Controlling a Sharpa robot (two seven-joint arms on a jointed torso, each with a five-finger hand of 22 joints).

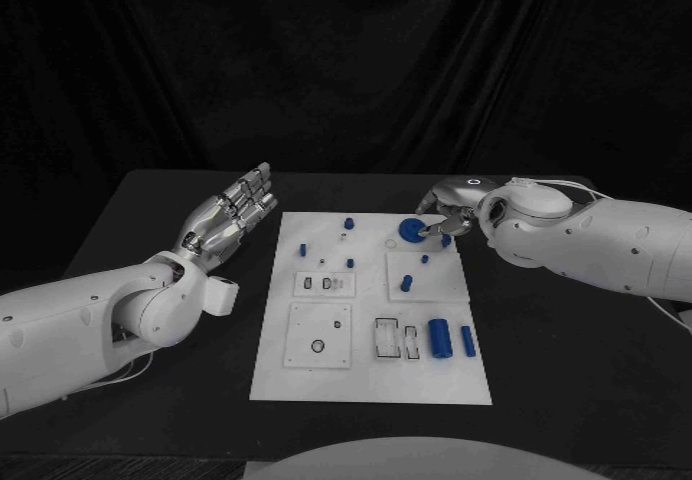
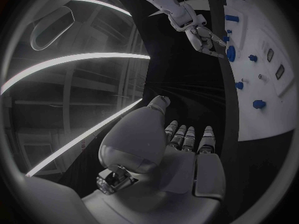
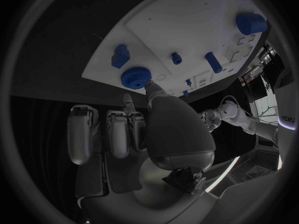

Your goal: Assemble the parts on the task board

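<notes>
**Right hand at the round blue part; left hand standing clear**

Left hand [image 1: 231, 215]: raised above the counter [image 1: 144, 220] just left of the task board [image 1: 372, 385], palm flat, fingers [image 1: 257, 192] straight, close together and holding nothing. It touches no part. Judged to be parked there so the board stays unobstructed.

Task board: white plate lying flat at the middle of the counter. Several small blue parts stand upright as pegs in its far half, among them one near the far left corner [image 1: 306, 246] and one on the raised square plate [image 1: 405, 284]. Two longer blue parts [image 1: 440, 340] lie flat side by side near the right edge, beside open rectangular slots, apparently not yet fitted.

Right hand [image 1: 459, 212]: at the board's far right corner, fingers curled narrow toward the round blue part [image 1: 411, 231]. In the right wrist view a fingertip [image 3: 152, 88] meets the rim of this ridged disc [image 3: 136, 77]; whether it is truly pinched or only touched cannot be told. The part sits on the board surface, probably being seated or turned into place.
</notes>
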